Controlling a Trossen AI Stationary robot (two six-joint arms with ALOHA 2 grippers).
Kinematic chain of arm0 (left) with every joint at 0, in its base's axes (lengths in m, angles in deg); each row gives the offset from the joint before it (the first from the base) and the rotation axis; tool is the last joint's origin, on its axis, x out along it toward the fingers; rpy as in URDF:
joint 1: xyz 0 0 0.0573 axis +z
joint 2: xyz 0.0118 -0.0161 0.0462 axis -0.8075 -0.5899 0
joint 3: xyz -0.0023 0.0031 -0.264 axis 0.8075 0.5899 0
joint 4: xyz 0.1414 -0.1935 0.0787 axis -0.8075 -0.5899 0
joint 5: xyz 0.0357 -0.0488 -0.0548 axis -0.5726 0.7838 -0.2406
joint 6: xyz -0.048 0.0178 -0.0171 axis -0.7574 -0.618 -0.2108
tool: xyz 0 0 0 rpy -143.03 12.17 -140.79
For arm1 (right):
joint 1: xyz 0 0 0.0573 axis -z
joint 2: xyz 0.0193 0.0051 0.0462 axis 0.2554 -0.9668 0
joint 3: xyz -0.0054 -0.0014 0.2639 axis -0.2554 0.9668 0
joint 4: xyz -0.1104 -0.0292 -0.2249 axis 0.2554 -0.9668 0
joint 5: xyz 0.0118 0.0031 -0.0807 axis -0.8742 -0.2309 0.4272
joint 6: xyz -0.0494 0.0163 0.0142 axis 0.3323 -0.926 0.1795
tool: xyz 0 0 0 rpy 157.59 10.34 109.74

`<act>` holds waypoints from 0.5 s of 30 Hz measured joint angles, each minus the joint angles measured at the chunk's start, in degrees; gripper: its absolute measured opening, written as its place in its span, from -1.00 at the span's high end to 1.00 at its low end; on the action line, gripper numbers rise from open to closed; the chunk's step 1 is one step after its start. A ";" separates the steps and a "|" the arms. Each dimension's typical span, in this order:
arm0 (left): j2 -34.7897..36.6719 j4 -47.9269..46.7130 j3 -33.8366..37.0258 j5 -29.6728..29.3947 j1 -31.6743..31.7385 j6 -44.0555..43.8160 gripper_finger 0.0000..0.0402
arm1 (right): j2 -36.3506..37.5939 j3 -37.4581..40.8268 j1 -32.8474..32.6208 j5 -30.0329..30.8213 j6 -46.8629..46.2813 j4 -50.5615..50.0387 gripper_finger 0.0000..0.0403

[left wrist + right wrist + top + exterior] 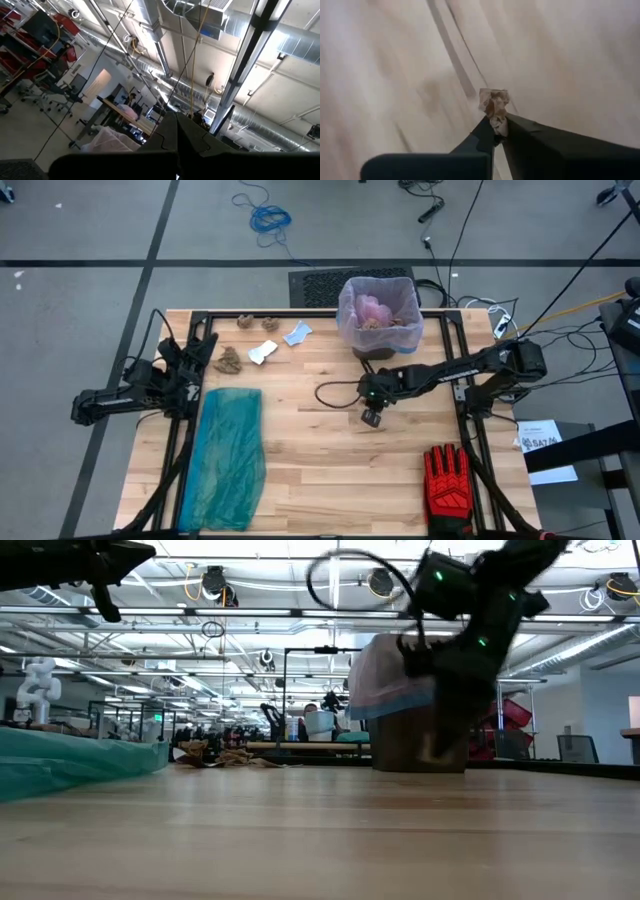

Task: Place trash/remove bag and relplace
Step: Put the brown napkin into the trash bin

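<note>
We see the right gripper (371, 417) at centre frame, pinching a brown paper wad (493, 107). The lined bin (379, 315) lies just above it, nearer this arm. The left gripper (80, 412), at the left edge, is closed and empty.

even overhead light in the high view, table (330, 450) evenly lit, soft short shadows, no hard glare. low view: near tabletop (320, 840) soft and out of focus, bright ceiling strip lights (250, 585) behind, the right arm (470, 610) dark against them and motion-blurred. left wrist view bright, ceiling ducts (280, 40) washed out, fingers (165, 155) near black. right wrist view heavily motion-smeared; only the paper wad (494, 102) and fingers (545, 145) read fairly sharp.
</note>
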 joint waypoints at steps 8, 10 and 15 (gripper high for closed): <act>-0.02 -0.28 0.00 -0.33 0.00 -1.91 1.00 | 0.02 -17.63 0.87 0.29 8.83 -4.16 0.99; -0.01 -0.28 0.00 -0.33 0.00 -1.63 1.00 | 0.02 -22.84 2.27 1.07 10.70 -5.67 0.99; 0.00 0.27 -0.21 -0.65 0.01 -1.46 1.00 | 0.11 -34.98 7.45 9.24 15.91 -11.81 1.00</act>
